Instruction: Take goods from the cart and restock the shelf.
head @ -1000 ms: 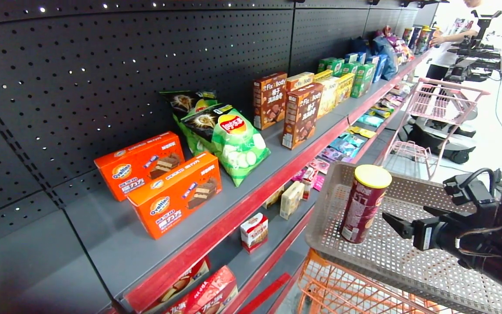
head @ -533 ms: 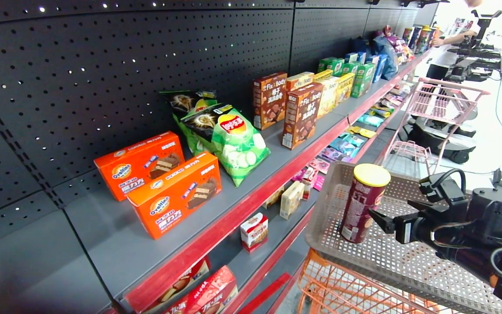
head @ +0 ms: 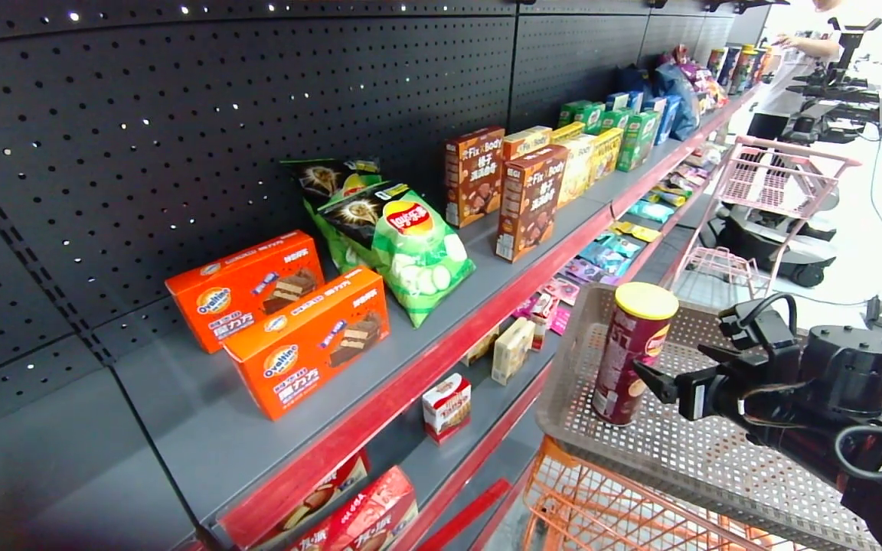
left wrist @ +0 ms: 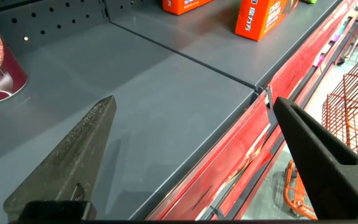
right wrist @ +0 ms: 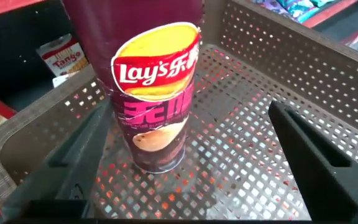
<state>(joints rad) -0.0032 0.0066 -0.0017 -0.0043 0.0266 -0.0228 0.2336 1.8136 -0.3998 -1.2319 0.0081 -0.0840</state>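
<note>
R gripper (head: pixel 667 366) jaws wide, nothing held. Chip can (head: pixel 632 356) stands upright right at its fingertips, in cart basket (head: pixel 717 459). Looks like grasp not yet made. Lift and placing on shelf (head: pixel 204 413), beyond can, left to do.

The can (head: pixel 635 356) is dark maroon with a yellow lid and a yellow patch on its side. The basket (head: pixel 717 459) is grey-brown, dotted all over with small holes. The cart (head: pixel 586 513) is orange wire. The shelf (head: pixel 181 428) is grey with a red front edge, and the boxes (head: pixel 307 337) on it are orange, brown, yellow, green and blue.
</note>
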